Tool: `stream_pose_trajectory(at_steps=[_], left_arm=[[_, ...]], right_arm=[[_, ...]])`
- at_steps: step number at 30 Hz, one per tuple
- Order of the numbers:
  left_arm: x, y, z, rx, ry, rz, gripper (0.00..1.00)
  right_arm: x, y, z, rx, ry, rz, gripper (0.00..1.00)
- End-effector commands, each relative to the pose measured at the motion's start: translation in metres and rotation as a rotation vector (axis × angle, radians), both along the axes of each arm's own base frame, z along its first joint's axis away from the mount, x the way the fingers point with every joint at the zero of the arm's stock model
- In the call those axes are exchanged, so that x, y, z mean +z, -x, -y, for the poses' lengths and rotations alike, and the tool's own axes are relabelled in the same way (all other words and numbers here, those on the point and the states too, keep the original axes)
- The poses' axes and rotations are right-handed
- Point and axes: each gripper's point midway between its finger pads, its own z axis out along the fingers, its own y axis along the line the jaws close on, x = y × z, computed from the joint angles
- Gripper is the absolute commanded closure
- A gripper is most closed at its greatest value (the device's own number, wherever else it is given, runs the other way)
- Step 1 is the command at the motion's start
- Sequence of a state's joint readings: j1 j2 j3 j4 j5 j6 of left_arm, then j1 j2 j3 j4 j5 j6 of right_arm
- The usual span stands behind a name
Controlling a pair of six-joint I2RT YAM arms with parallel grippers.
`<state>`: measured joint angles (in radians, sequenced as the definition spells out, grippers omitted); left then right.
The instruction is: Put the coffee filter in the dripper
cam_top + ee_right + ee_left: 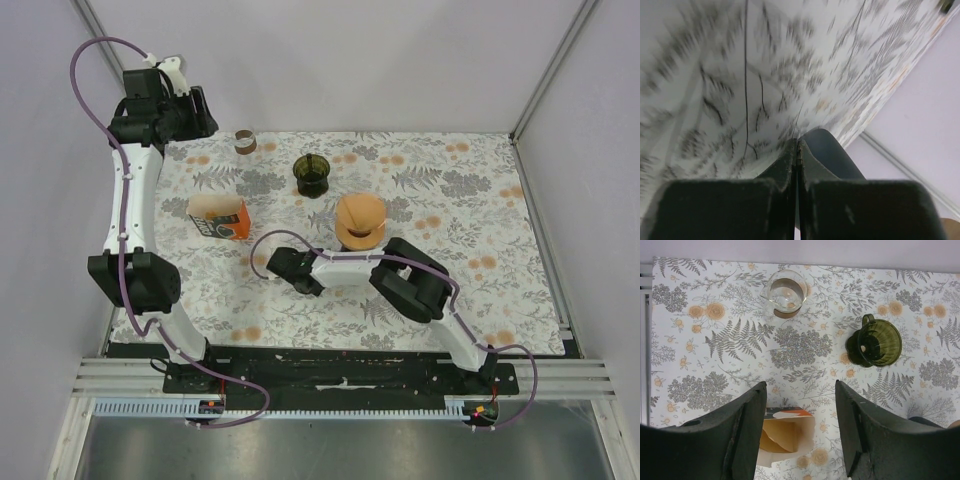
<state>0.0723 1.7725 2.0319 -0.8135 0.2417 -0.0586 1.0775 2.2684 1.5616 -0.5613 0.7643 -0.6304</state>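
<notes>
The right gripper (285, 268), mid-frame, is holding its fingers shut on nothing. The left gripper (800, 390) is hanging partly open and empty over the coffee filter (780, 435) in its box (810, 435) at the bottom, probably to pick it. The dripper (875, 342) is standing empty at the right.

Glossy translucent green dripper (875, 344), clear glass carafe (786, 292)

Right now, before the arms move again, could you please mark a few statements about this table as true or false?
1. The green dripper holds no filter. True.
2. The right gripper grips a filter. False: its jaws are shut on nothing.
3. The left gripper is open. True.
4. The glass carafe stands inside the dripper. False: the two stand apart.
</notes>
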Motion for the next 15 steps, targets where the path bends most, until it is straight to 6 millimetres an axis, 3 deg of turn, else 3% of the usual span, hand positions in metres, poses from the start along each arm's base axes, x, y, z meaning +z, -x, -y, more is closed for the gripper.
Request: stream_pose_trajectory(at_steps=[1,10,15], left_arm=[[0.018,-0.005,0.002,-0.044,-0.012,0.06,0.37],[-0.009,-0.004,0.019,-0.082,0.092,-0.01,0.44],[-0.032,-0.004,0.023,-0.073,0.134,-0.062,0.45]], right_arm=[[-0.028,0.015,0.053,-0.103,0.016,-0.086,1.0],[-0.032,0.017,0.125,-0.258,-0.006,-0.067,1.0],[-0.032,0.015,0.14,-0.311,-0.029,-0.058,1.0]])
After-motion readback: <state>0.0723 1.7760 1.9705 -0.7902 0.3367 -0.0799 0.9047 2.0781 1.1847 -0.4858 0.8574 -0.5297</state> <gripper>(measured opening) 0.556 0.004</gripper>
